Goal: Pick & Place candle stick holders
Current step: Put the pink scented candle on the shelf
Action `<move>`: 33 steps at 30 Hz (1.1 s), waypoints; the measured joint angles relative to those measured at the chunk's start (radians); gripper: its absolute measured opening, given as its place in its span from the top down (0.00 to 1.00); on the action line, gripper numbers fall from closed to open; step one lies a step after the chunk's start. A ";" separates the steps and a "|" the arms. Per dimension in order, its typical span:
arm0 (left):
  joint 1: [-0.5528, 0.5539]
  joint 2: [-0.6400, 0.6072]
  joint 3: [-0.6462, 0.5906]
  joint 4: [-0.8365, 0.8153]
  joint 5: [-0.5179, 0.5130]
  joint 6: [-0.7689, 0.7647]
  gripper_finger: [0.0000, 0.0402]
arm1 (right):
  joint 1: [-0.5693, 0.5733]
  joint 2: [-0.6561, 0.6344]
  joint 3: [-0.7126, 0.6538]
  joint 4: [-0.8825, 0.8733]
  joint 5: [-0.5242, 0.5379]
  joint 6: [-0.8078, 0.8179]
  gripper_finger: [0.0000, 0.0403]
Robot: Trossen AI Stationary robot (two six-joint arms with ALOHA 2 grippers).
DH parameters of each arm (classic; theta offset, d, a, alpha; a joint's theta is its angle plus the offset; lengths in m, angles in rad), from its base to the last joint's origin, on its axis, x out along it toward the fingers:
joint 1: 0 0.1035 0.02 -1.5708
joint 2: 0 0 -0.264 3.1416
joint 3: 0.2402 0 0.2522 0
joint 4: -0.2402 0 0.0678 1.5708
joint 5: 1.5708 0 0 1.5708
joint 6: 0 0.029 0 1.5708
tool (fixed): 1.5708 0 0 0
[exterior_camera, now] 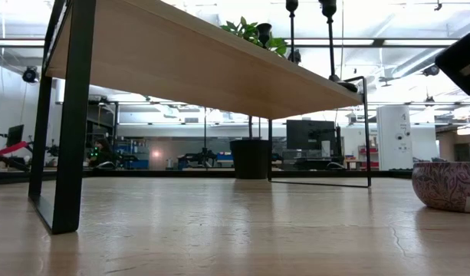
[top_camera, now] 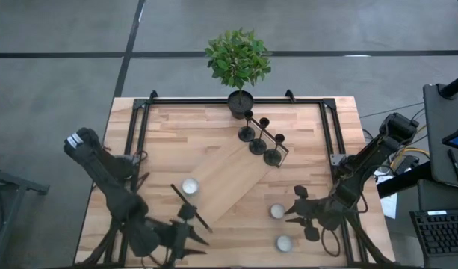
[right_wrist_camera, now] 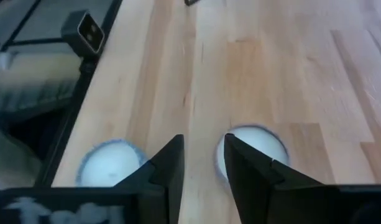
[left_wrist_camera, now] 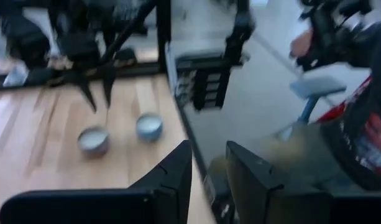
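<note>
Three black candle stick holders (top_camera: 263, 140) are seen upright in a diagonal row on a raised wooden shelf (top_camera: 229, 183) at the table's far middle, well beyond both near-edge grippers, the right gripper (top_camera: 297, 211) somewhat nearer than the left gripper (top_camera: 200, 229), each with jaws slightly parted and empty.

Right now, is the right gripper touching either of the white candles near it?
Apart. The high view shows the right gripper beside the two white candles with table showing between, and its wrist view looks down on both candles past the fingers.
</note>
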 joint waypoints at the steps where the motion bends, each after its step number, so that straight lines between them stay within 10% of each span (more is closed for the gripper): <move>1: -0.014 0.000 -0.046 0.089 -0.021 0.022 0.77 | -0.006 0.000 0.000 -0.004 -0.014 -0.001 0.73; 12: -0.041 0.001 -0.379 0.717 -0.036 0.043 0.77 | -0.029 0.008 0.000 -0.070 -0.094 0.013 0.78; 33: -0.126 0.001 -0.335 0.769 -0.039 0.232 0.77 | -0.076 0.279 0.295 -0.421 -0.149 -0.080 0.77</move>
